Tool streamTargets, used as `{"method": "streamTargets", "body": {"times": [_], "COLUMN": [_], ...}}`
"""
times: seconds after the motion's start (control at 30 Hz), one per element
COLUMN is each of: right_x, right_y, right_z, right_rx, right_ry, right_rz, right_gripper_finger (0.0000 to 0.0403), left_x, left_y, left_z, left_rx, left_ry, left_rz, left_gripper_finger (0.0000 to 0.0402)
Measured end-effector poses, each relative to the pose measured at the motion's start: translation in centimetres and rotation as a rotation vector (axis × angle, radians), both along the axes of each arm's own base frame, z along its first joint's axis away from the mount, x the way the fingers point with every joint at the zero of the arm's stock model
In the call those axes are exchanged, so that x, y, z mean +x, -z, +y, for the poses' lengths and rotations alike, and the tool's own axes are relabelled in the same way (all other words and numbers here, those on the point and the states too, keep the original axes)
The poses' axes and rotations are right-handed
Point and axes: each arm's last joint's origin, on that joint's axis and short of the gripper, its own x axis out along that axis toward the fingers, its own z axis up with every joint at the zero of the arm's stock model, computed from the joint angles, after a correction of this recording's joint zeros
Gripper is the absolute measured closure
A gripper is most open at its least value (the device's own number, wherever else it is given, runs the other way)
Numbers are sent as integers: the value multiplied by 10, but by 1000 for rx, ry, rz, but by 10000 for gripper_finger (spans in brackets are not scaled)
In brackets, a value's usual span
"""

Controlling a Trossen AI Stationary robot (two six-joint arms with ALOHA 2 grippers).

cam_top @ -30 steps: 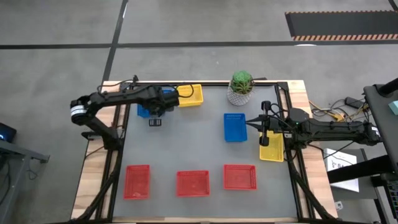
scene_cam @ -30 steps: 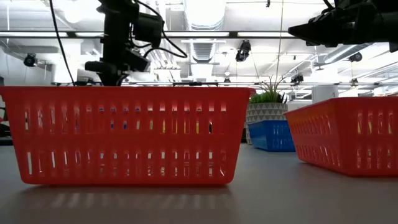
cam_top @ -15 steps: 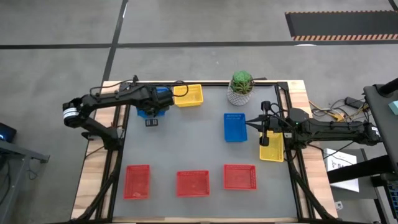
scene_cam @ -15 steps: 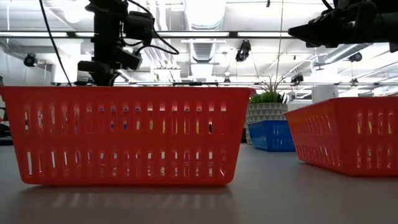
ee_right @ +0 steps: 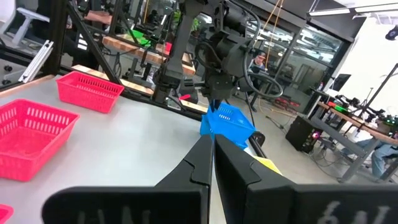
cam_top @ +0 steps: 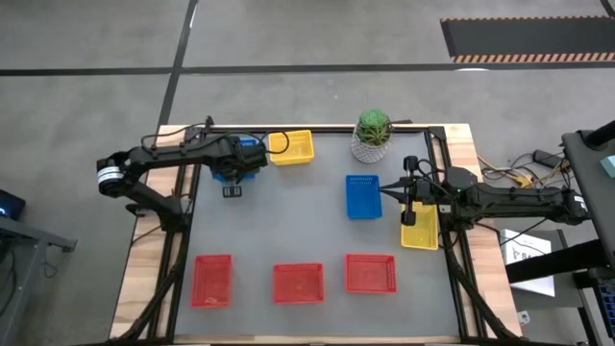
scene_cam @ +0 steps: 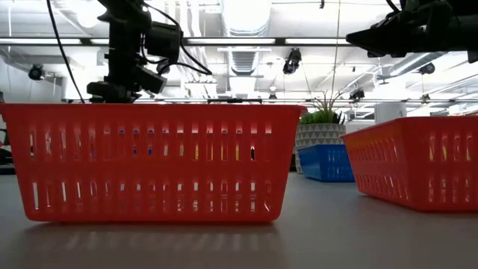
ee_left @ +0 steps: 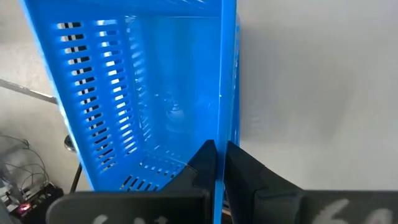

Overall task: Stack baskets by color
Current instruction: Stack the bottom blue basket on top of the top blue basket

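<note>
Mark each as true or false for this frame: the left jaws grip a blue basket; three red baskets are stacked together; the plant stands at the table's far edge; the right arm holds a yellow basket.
1. The left gripper is shut on a blue basket's wall. True.
2. The three red baskets are stacked. False: they sit apart in a row.
3. The potted plant stands at the far edge. True.
4. The right gripper holds a yellow basket. False: its jaws are shut on nothing; a yellow basket lies below the arm.
</note>
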Motion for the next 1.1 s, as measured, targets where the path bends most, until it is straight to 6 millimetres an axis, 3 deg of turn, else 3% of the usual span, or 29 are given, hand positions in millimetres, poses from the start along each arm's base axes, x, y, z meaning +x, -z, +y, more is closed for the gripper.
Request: {"method": "streamTargets", "body": {"times": [1.1], "right_x": [0], "right_y": [0], "right_z": [0], "right_rx": [2], "right_ry": [1], "right_rz": [-1], "right_gripper_finger": [394], "left_x": [1], "left_y": [11], "left_z": [1], "left_rx": [11], "left_ry": [-4], "left_rz": [-24], "left_gripper_finger": [399]}}
